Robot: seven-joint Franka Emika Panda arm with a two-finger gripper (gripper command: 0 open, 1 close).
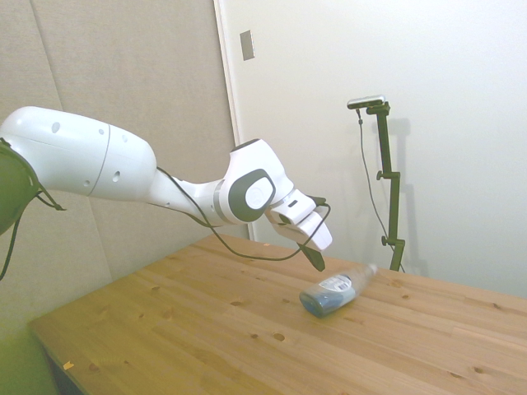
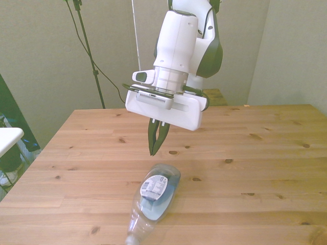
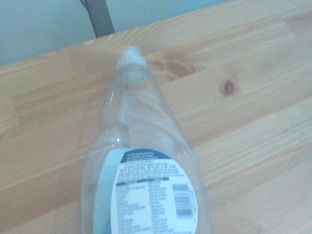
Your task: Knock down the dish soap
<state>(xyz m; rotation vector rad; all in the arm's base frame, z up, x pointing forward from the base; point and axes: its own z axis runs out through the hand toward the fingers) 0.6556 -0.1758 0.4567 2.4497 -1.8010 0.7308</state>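
The dish soap [image 2: 154,196] lies on its side on the wooden table [image 2: 255,153], a clear bottle with blue liquid pooled at its base and a white-and-blue label facing up. Its cap points toward the table's near edge in the front view. In the side view the dish soap [image 1: 336,290] rests just right of the arm, slightly blurred. My gripper [image 2: 155,147] hangs above the bottle's base end, apart from it, dark fingers shut with nothing between them. From the wrist, the dish soap [image 3: 141,165] fills the picture, cap away from the camera.
The table's edge [image 1: 99,362] runs close to the side view's lower left. A white object [image 2: 7,138] stands off the table at the front view's left. A black cable [image 1: 247,247] loops under the wrist.
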